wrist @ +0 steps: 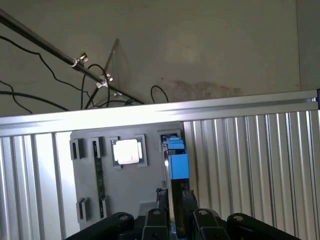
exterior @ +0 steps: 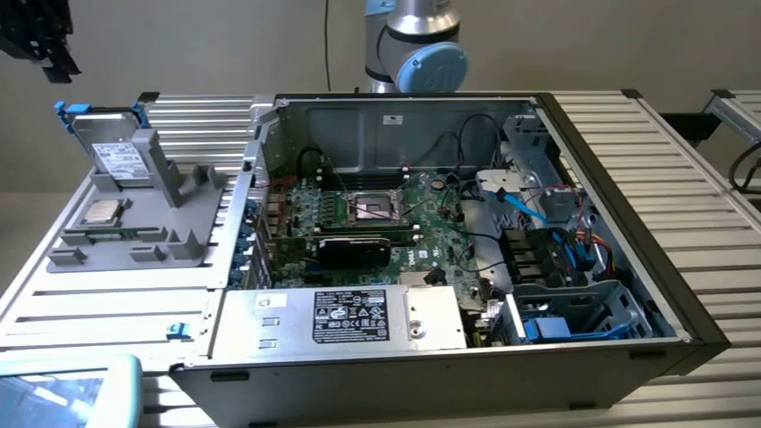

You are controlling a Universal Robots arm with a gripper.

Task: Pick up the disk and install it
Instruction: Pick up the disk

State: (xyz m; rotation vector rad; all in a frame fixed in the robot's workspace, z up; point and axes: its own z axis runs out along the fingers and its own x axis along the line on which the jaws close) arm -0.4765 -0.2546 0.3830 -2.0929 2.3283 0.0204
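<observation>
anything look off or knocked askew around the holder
Nothing stands out: the disk stands on edge in the grey holder, the CPU chip lies flat in its recess, and nothing looks spilled or damaged.

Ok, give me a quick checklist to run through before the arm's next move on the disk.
1. Disk upright in the grey holder: ok.
2. Disk gripped: not ok; in the exterior view it stands in the holder with nothing on it.
3. Gripper in line with the disk's edge, wrist view: ok.
4. CPU chip lying apart from the disk: ok.
5. Computer case open on top: ok.
6. Drive cage free to take the disk: cannot tell; cables and blue parts sit around it.
</observation>
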